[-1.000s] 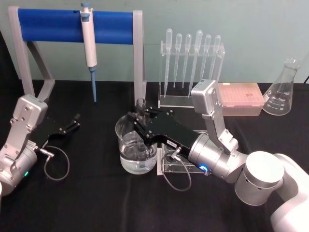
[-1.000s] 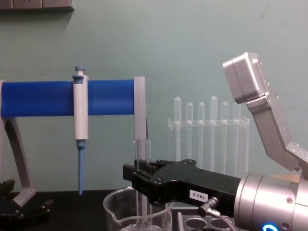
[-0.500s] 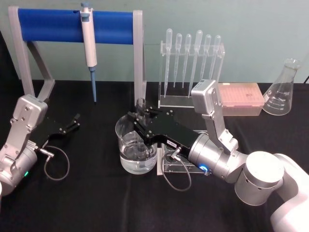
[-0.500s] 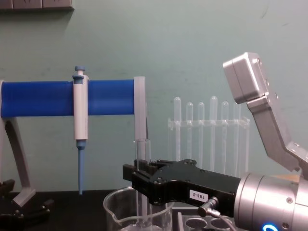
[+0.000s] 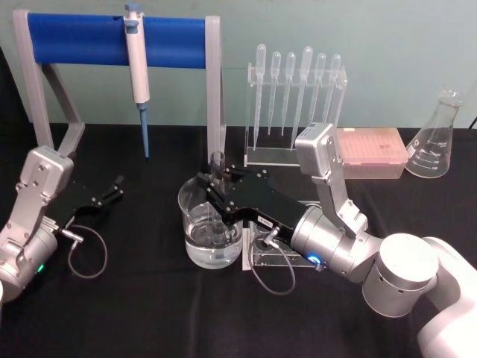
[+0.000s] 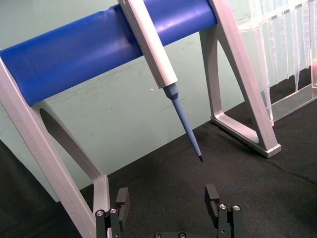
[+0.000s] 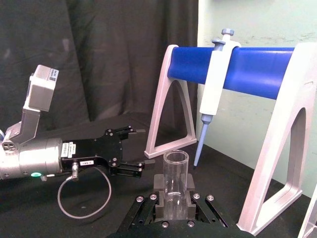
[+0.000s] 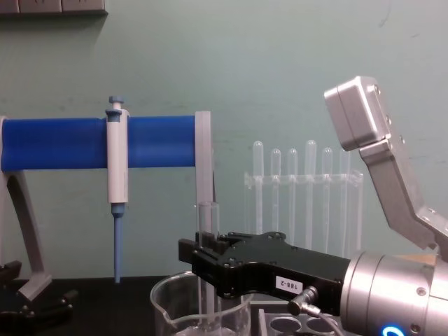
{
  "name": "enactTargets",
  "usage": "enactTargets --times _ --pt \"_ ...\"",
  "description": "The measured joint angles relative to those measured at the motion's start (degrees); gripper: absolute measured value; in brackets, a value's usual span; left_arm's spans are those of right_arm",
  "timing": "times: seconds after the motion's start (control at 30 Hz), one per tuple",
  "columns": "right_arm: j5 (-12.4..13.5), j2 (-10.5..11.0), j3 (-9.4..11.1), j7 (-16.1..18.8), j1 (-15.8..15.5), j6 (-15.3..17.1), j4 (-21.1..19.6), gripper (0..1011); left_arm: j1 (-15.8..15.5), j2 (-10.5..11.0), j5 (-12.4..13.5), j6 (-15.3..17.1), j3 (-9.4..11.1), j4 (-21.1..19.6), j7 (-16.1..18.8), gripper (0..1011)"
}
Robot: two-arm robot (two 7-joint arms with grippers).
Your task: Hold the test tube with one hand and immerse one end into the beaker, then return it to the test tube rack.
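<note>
The test tube [image 5: 217, 162] stands upright with my right gripper [image 5: 214, 192] shut on its middle. Its lower end dips into the water inside the beaker [image 5: 192, 225] at the table's centre. In the chest view the open rim of the test tube [image 8: 207, 218] rises above the black right gripper [image 8: 196, 257], and the beaker [image 8: 170, 313] sits directly below. The right wrist view has the tube [image 7: 175, 174] clamped between the jaws of the right gripper [image 7: 174, 207]. My left gripper [image 5: 112, 191] rests open near the table's left side, far from the beaker; its left gripper [image 6: 167, 198] fingers stand wide apart.
A white pipettor [image 5: 137, 63] with a blue tip hangs on the blue-barred stand [image 5: 82, 39] at the back left. Behind the beaker stands a clear pipette rack [image 5: 294, 104]. A pink tip box [image 5: 371, 149] and a flask [image 5: 436, 138] sit back right. A holed rack [image 5: 267, 252] lies under my right wrist.
</note>
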Motion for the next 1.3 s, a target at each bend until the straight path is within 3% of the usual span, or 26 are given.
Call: enactTargets --times 1.3 --pt "0.00 0.00 0.00 0.00 0.00 0.00 0.00 224 0.00 0.00 0.00 0.00 0.00 0.00 0.00 1000"
